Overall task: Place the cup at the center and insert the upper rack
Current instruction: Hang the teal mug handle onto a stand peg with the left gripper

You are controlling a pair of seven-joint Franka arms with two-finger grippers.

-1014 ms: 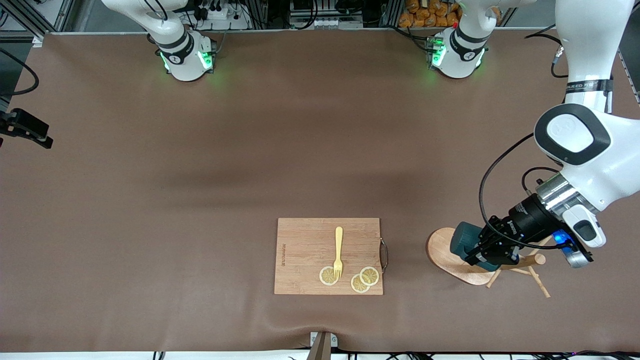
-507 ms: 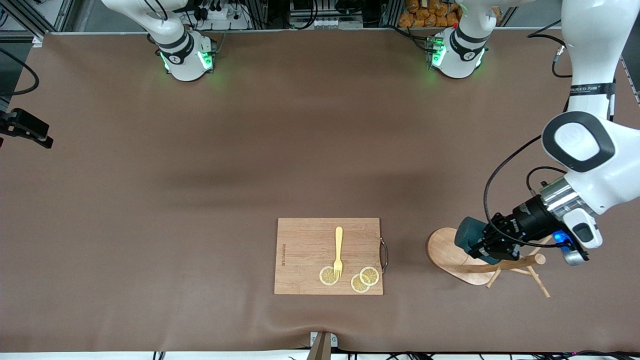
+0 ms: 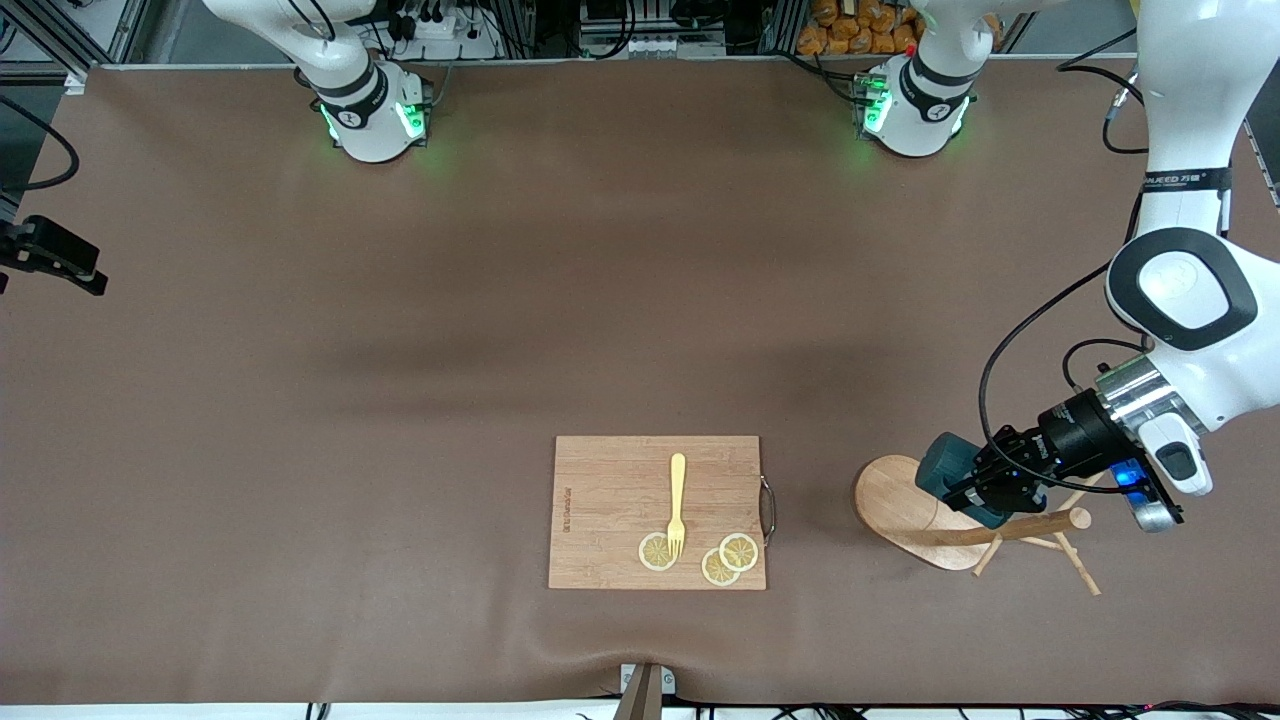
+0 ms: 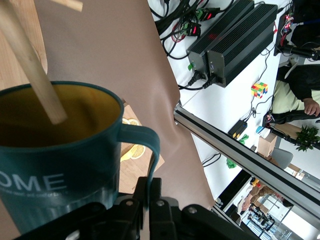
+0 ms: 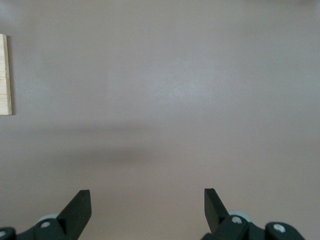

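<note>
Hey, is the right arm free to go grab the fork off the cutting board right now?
Probably yes. The right gripper is open and holds nothing, the fork lies uncovered on the cutting board, and the left gripper is off at the mug tree, shut on the cup. Whether its reach suffices is unclear.

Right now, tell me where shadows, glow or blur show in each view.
Front view: sharp, green glow at both arm bases, soft arm shadows across the table. Left wrist view: the cup held by the left gripper is sharp, the room is bright. Right wrist view: soft, faint shadow band under the open right gripper.
</note>
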